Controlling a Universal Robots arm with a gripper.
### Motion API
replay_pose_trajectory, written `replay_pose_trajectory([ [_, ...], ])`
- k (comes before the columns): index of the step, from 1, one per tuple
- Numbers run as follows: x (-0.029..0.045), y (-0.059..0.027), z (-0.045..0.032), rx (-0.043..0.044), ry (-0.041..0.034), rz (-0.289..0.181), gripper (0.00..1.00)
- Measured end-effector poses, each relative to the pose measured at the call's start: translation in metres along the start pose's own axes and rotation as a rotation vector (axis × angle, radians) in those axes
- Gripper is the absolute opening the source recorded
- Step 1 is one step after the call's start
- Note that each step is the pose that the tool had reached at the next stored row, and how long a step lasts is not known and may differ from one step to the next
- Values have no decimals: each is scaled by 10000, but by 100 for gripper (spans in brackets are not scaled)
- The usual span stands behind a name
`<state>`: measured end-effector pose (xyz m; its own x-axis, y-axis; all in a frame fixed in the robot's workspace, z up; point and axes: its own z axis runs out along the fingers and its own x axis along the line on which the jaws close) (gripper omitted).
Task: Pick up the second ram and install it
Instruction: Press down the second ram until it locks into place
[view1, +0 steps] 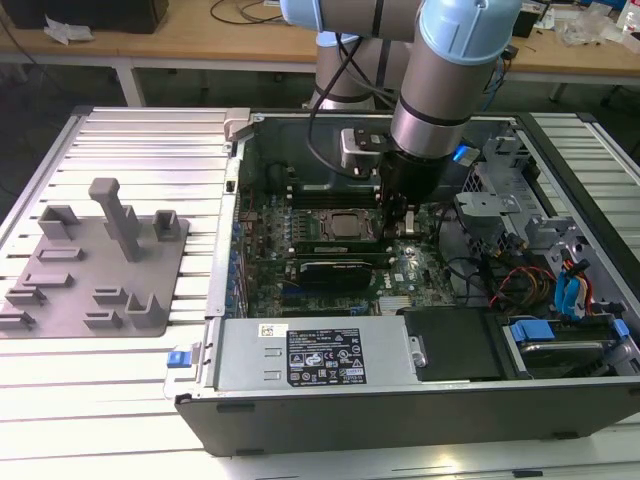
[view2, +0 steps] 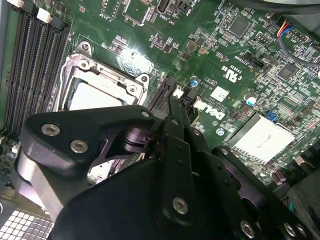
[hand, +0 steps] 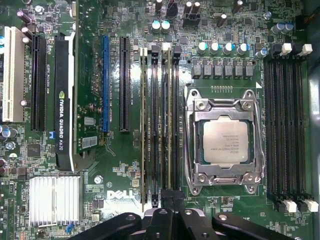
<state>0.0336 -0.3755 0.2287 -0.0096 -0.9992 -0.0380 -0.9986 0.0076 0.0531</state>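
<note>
Exterior view: arm reaches down into open computer case (view1: 420, 400). Gripper (view1: 398, 222) low over green board (view1: 330, 265), beside shiny chip (view1: 345, 226). Grey tray (view1: 95, 265) on table at exterior view's left.

Second wrist view: gripper (view2: 172, 102) fingers pressed together, tips at end of slot.

First wrist view: second ram (hand: 170, 125) stands in slot beside another stick (hand: 145, 125). Gripper (hand: 167, 197) tips at its end, shut on top of second ram.

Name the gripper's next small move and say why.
Probably a slight press straight down: the gripper sits over one end of the second ram, which already stands in its slot beside the processor socket. I cannot tell whether it is fully seated.
</note>
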Motion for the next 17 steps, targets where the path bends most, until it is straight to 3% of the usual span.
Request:
replay_pose_trajectory([
  [4,-2,1,-15,4,-14,0,8],
  [7,-6,8,-147,1,0,0,8],
  [13,-10,14,-261,1,-1,0,8],
  [17,-10,17,-275,1,0,-1,8],
])
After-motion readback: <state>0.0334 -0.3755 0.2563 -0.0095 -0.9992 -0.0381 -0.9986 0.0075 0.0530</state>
